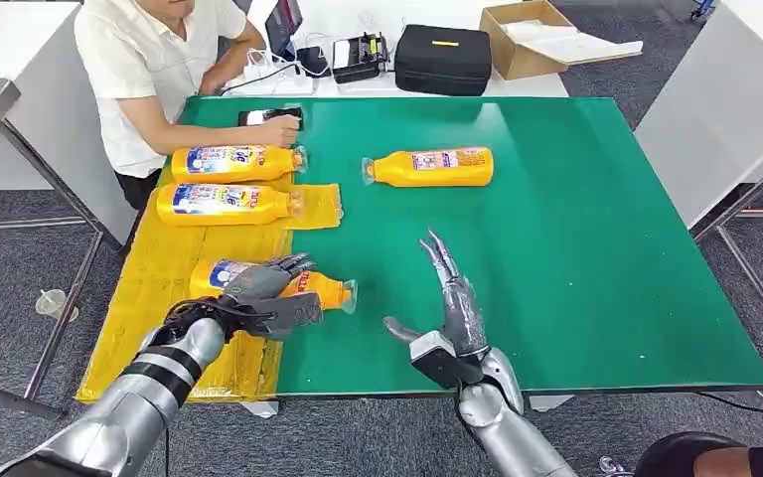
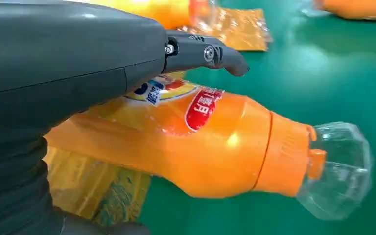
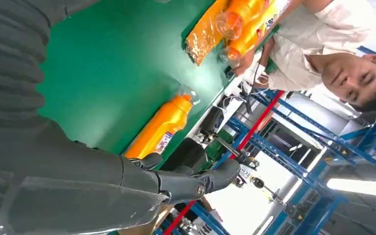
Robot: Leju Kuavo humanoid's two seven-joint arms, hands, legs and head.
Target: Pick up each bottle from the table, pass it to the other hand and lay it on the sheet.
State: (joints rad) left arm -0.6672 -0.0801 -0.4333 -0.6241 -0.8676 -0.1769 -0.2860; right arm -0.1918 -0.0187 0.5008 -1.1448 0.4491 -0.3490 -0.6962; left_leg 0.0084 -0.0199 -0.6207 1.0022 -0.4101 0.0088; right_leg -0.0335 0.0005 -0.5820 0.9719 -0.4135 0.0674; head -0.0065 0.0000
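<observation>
Now the left hand (image 1: 263, 288) stretches its open fingers (image 2: 203, 54) over an orange bottle (image 1: 323, 289) lying at the edge of the yellow sheet (image 1: 159, 288), its clear cap past the fingertips over the green table (image 1: 576, 248). The right hand (image 1: 452, 308) stands spread and holds nothing. 2 bottles (image 1: 224, 182) lie on the sheet beyond the left fingers, and 1 bottle (image 1: 429, 167) lies beyond the right fingertips.

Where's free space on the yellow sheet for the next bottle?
Free: the yellow sheet near the front edge, below the bottle under the left hand. Crowded: the far end, where two bottles lie side by side near the person's hand. The green mat right of the right hand is bare.
</observation>
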